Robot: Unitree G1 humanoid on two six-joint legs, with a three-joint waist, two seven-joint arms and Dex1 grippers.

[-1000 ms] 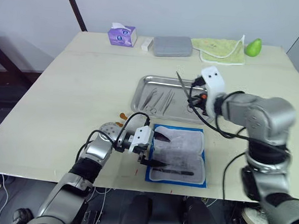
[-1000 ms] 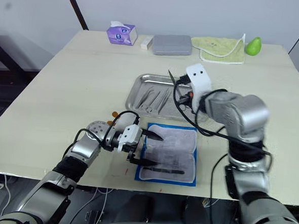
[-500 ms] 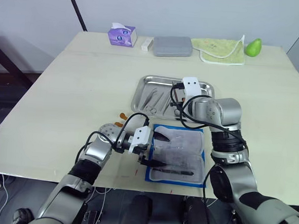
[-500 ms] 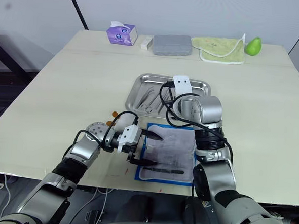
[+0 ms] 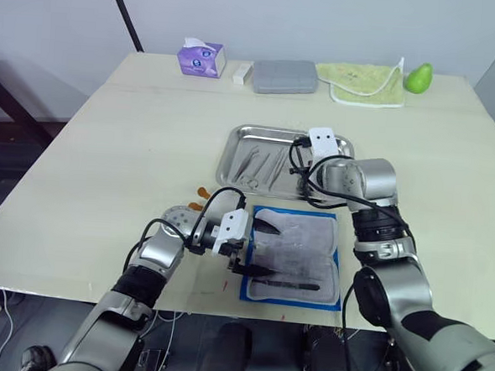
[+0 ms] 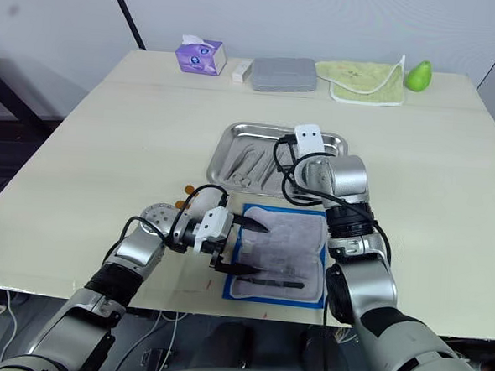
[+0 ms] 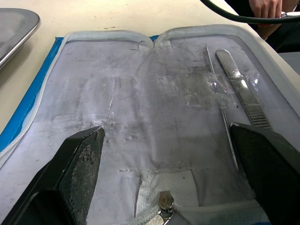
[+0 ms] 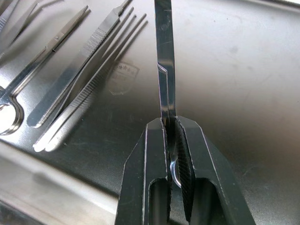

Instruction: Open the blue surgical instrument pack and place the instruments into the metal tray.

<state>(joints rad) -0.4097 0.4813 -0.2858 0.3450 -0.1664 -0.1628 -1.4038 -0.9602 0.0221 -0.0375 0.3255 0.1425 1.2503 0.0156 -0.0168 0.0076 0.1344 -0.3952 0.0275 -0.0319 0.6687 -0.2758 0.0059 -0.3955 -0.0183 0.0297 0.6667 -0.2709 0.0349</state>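
We see the left gripper (image 5: 256,248) at the left edge of the blue surgical instrument pack (image 5: 294,257), its two fingers (image 7: 82,161) spread wide over the grey-white lining and holding nothing. The pack lies unzipped and flat on the table (image 5: 107,143), near its front edge, just in front of the metal tray (image 5: 236,160). Two slim instruments (image 7: 236,84) rest side by side on the lining. We find scissors and tweezers (image 8: 84,79) lying in the left part of the tray. Farther right, the right gripper (image 8: 169,123) hovers low over the tray floor, fingers pinched tight on a flat metal instrument (image 8: 163,56) that points straight out from the fingertips
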